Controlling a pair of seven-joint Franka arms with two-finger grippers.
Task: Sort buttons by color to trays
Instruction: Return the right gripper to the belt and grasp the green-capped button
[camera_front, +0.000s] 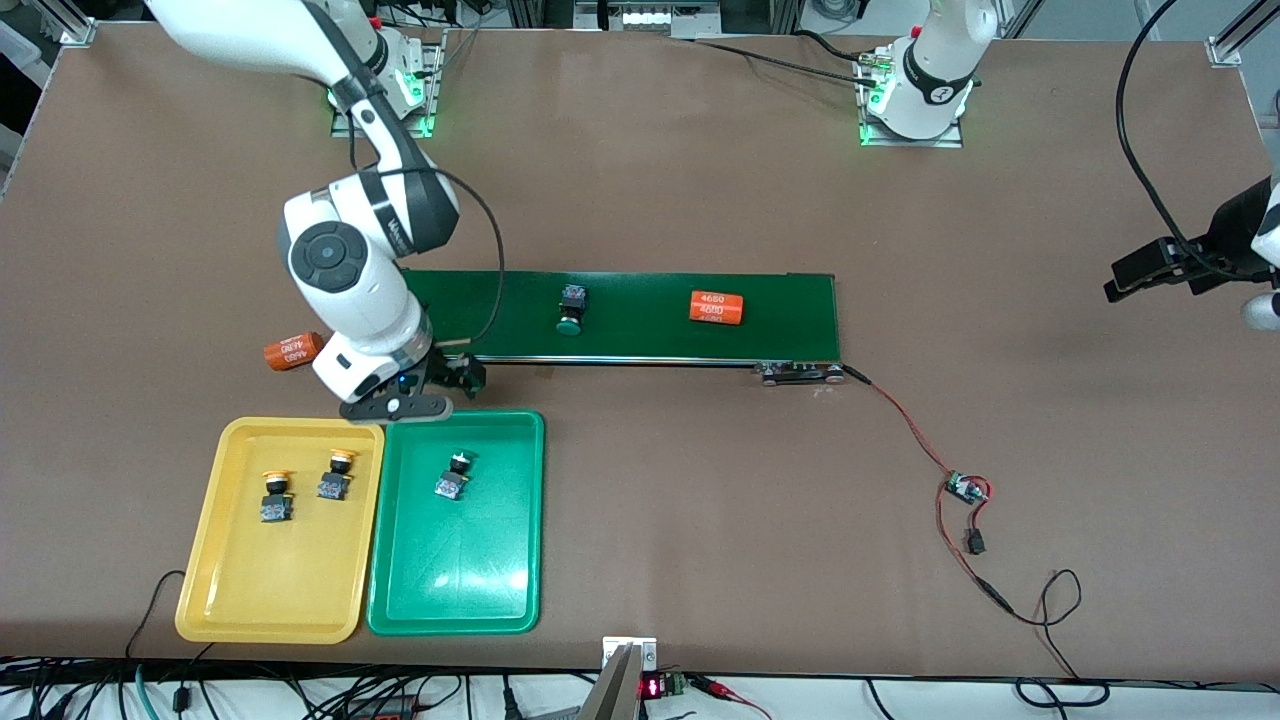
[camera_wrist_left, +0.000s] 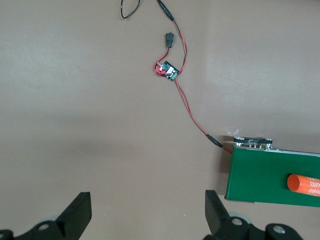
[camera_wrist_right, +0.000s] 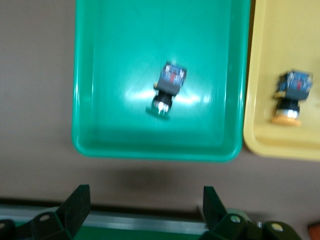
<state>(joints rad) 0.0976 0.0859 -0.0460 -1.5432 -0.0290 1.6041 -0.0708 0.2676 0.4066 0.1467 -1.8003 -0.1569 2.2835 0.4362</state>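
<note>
Clearly the risk sits with the last green-capped black push-button (camera_front: 571, 309), lying on its side on the long dark-green conveyor belt (camera_front: 780, 300) near an orange numbered cylinder (camera_front: 717, 307); I judge a careless reach could nudge it or take the cylinder instead. The right pincer (camera_front: 455, 378) hovers over the belt's edge above the green plastic tray (camera_front: 455, 590), fingers spread and empty. That tray holds one green-capped button (camera_wrist_right: 166, 89), tipped over. The yellow plastic tray (camera_front: 270, 590), beside it toward the right arm's end of the brown desk (camera_front: 700, 520), holds two yellow-orange-capped buttons (camera_front: 305, 482). The left pincer (camera_wrist_left: 145, 220) waits spread over bare desk near the small circuit board (camera_wrist_left: 168, 70).
</note>
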